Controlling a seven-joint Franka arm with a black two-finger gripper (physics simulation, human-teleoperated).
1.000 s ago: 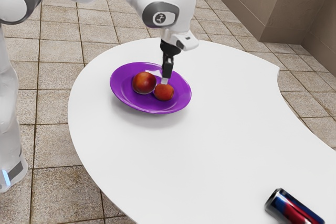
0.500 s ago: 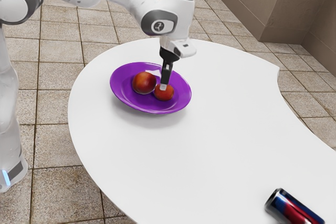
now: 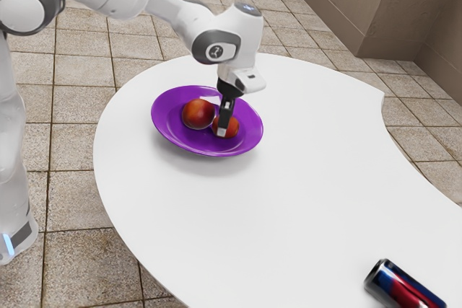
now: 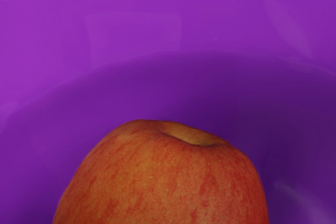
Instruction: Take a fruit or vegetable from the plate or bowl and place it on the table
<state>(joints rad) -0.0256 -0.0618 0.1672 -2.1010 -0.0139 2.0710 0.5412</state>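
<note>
My gripper (image 3: 222,129) is down at the smaller red-orange fruit (image 3: 233,127) in the exterior view, a fingertip overlapping its near side. Whether the fingers press it from both sides is hidden. A larger red fruit (image 3: 197,114) lies beside it toward the exterior view's left. Both rest in the purple plate (image 3: 249,135). In the wrist view an apple (image 4: 168,182) with a dimpled top lies just under my hand, against the purple plate surface (image 4: 131,30).
The plate stands on a white table (image 3: 289,178) with a curved edge. A dark blue and red can (image 3: 404,288) lies on its side at the exterior view's lower right, far from the plate.
My hand has moved down, bringing the fingertip from the top of the smaller fruit to its near side. Both fruits and the plate have stayed where they were.
</note>
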